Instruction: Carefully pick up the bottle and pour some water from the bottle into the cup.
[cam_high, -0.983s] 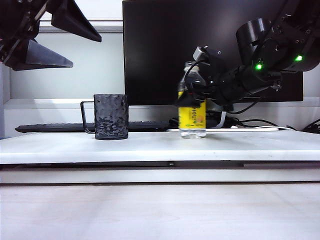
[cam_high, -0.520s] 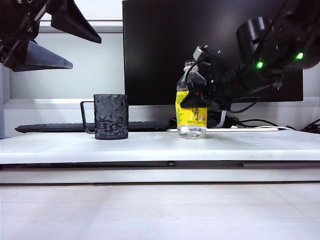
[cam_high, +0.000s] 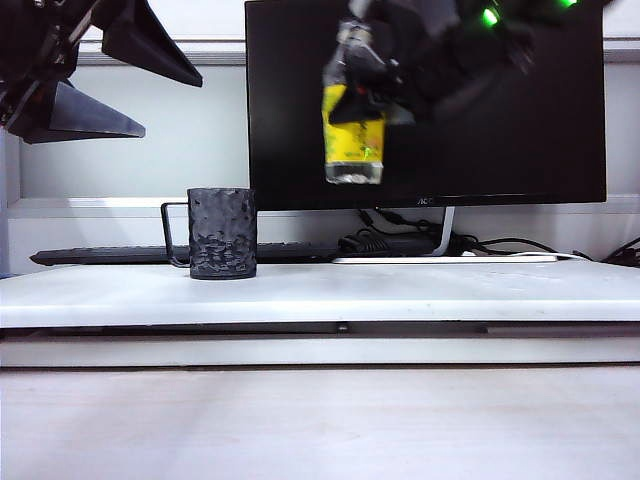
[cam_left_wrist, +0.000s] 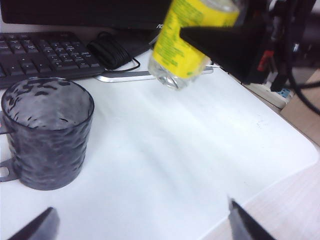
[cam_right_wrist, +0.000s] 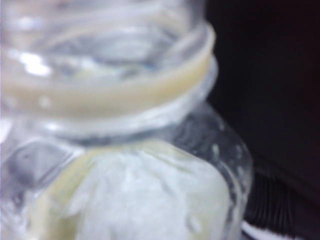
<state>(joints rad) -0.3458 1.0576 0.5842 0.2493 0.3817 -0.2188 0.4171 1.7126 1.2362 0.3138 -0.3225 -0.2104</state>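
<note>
The bottle, clear with a yellow label, hangs in the air in front of the monitor, nearly upright. It is up and to the right of the cup. My right gripper is shut on its upper part. In the right wrist view the bottle's open neck fills the picture, blurred, and hides the fingers. The dark bumpy cup stands on the white table, handle to the left. My left gripper hangs open, high at the left. In its wrist view I see the cup and the bottle. No water is visible.
A black monitor stands behind the table, with a keyboard and a bundle of cables at its foot. The table's front edge runs across the view. In the left wrist view the table's corner lies at the lower right.
My right gripper closed on the bottle, then lifted it off the table, up and a little left toward the cup. The left arm and the cup have stayed put.
</note>
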